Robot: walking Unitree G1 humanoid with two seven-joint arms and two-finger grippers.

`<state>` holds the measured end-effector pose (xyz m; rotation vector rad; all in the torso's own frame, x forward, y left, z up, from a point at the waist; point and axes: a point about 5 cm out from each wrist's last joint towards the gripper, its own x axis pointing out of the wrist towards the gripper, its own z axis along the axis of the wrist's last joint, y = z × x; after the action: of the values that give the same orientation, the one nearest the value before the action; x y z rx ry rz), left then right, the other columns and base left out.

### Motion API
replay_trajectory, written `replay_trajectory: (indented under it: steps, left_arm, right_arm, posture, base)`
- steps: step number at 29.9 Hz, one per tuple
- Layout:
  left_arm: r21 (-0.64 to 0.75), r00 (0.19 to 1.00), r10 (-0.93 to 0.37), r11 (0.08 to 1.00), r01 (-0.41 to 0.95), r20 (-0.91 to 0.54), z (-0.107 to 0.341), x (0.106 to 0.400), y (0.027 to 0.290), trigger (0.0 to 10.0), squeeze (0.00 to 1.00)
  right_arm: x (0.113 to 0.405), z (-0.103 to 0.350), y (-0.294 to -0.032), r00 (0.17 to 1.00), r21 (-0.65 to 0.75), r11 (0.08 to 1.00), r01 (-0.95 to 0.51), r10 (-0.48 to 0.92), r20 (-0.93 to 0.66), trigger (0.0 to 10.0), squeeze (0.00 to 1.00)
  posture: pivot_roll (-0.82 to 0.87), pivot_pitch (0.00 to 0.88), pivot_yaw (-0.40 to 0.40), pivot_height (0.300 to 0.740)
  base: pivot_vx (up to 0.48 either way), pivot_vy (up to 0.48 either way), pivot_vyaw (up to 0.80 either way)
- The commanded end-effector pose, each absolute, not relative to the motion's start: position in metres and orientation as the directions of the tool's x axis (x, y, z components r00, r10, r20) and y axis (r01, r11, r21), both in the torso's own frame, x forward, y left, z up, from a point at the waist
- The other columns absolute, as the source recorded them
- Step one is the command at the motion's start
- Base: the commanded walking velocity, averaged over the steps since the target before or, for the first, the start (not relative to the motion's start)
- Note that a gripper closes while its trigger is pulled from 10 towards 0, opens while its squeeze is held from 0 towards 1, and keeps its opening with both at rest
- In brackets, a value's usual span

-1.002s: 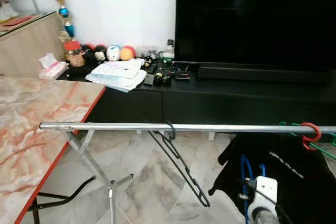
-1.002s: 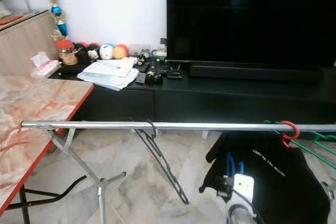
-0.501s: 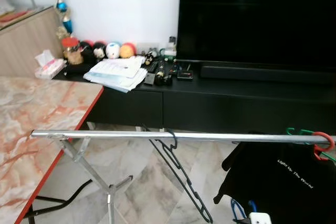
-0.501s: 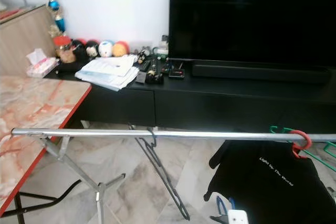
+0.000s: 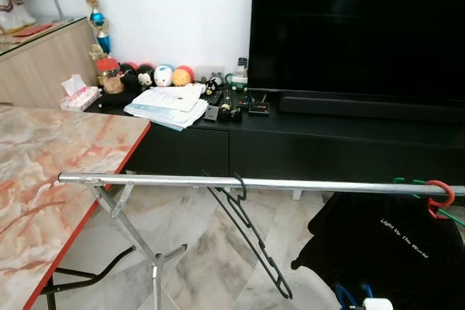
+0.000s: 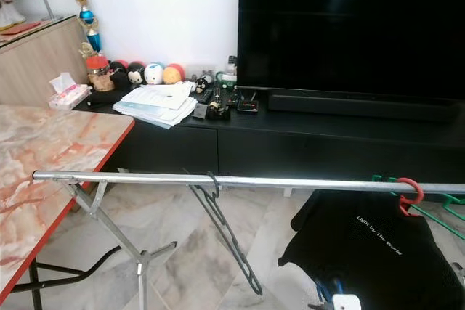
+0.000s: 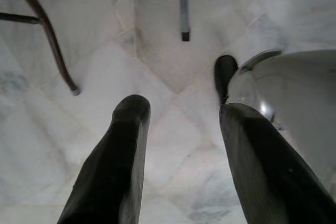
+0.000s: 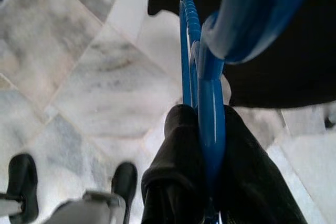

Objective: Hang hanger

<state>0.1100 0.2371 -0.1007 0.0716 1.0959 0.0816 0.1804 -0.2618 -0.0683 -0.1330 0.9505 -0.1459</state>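
A silver rail of a drying rack runs across in front of me. A black hanger hangs from it near the middle. At the right end, a red-hooked hanger carries a black shirt, with a green hanger beside it. My right gripper is shut on a blue hanger, low under the rail in front of the shirt; the blue wire peeks up at the bottom edge. My left gripper hangs open over the marble floor, nothing between its fingers.
A marble-topped table with a red edge stands at the left. The rack's crossed legs stand under the rail's left end. Behind the rail are a black TV stand with papers and toys, and a large TV.
The camera has shifted a little. My right arm with the blue hanger has dropped lower, from well below the rail to the bottom edge of the eye views. The black hanger stays on the rail.
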Motion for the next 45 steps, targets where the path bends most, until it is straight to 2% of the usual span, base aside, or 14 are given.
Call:
replay_trajectory:
  steps: [1, 16, 24, 31, 33, 35, 40, 41, 42, 43, 45]
  left_arm:
    - [0.115, 0.46, 0.109, 0.993, -0.015, -0.881, -0.099, 0.112, 0.24, 10.0, 0.0]
    - [0.108, 0.474, 0.107, 0.994, -0.027, -0.874, -0.098, 0.111, 0.243, 10.0, 0.0]
    - [0.111, 0.471, 0.109, 0.994, -0.023, -0.875, -0.098, 0.108, 0.245, 10.0, 0.0]
    - [0.112, 0.469, 0.109, 0.993, -0.02, -0.876, -0.099, 0.106, 0.244, 10.0, 0.0]
    - [0.112, 0.469, 0.107, 0.994, -0.019, -0.877, -0.099, 0.105, 0.244, 10.0, 0.0]
    - [0.11, 0.469, 0.105, 0.994, -0.017, -0.877, -0.1, 0.106, 0.241, 10.0, 0.0]
    - [0.106, 0.471, 0.099, 0.994, -0.012, -0.876, -0.101, 0.108, 0.237, 10.0, 0.0]
    - [0.104, 0.472, 0.099, 0.994, -0.015, -0.876, -0.101, 0.109, 0.236, 10.0, 0.0]
    - [0.104, 0.472, 0.099, 0.994, -0.015, -0.876, -0.101, 0.109, 0.236, 10.0, 0.0]
    - [0.105, 0.469, 0.092, 0.994, 0.0, -0.878, -0.101, 0.109, 0.233, 10.0, 0.0]
    - [0.105, 0.468, 0.086, 0.994, 0.013, -0.88, -0.102, 0.11, 0.23, 10.0, 0.0]
  right_arm:
    - [0.189, -0.064, -0.259, 0.598, -0.183, 0.981, 0.057, -0.18, -0.781, 10.0, 0.0]
    - [0.19, -0.064, -0.259, 0.606, -0.178, 0.982, 0.064, -0.18, -0.775, 10.0, 0.0]
    - [0.199, -0.058, -0.259, 0.66, -0.171, 0.981, 0.094, -0.19, -0.727, 10.0, 0.0]
    - [0.203, -0.051, -0.266, 0.718, -0.12, 0.967, 0.222, -0.246, -0.651, 10.0, 0.0]
    - [0.204, -0.051, -0.264, 0.734, -0.089, 0.971, 0.22, -0.225, -0.641, 10.0, 0.0]
    - [0.204, -0.052, -0.253, 0.766, -0.014, 0.986, 0.164, -0.136, -0.628, 10.0, 0.0]
    - [0.195, -0.056, -0.254, 0.769, -0.021, 0.988, 0.15, -0.13, -0.626, 10.0, 0.0]
    - [0.184, -0.065, -0.233, 0.773, -0.037, 0.994, 0.107, -0.106, -0.625, 10.0, 0.0]
    - [0.184, -0.065, -0.233, 0.773, -0.037, 0.994, 0.107, -0.106, -0.625, 10.0, 0.0]
    - [0.176, -0.07, -0.218, 0.783, -0.025, 0.998, 0.05, -0.055, -0.62, 10.0, 0.0]
    - [0.172, -0.069, -0.215, 0.805, 0.013, 1.0, 0.013, -0.003, -0.593, 10.0, 0.0]
  posture:
    - [0.06, 0.0, 0.024, 0.74]
    - [0.06, 0.0, 0.019, 0.74]
    - [0.05, 0.0, 0.019, 0.74]
    - [0.04, 0.0, 0.015, 0.74]
    - [0.03, 0.0, 0.015, 0.74]
    - [0.03, 0.0, 0.011, 0.74]
    - [0.03, 0.0, 0.006, 0.74]
    - [0.02, 0.0, 0.01, 0.74]
    - [0.02, 0.0, 0.01, 0.74]
    - [-0.01, 0.0, 0.017, 0.74]
    - [-0.01, 0.0, 0.021, 0.74]
  base:
    - [0.289, 0.0, 0.0]
    - [0.07, 0.0, 0.0]
    - [0.0, 0.0, 0.0]
    - [0.0, 0.0, 0.0]
    - [0.0, 0.0, 0.0]
    - [0.0, 0.0, 0.0]
    - [0.0, 0.0, 0.0]
    - [0.0, 0.0, 0.0]
    - [0.0, 0.0, 0.0]
    - [0.0, 0.0, 0.0]
    - [0.0, 0.0, 0.0]
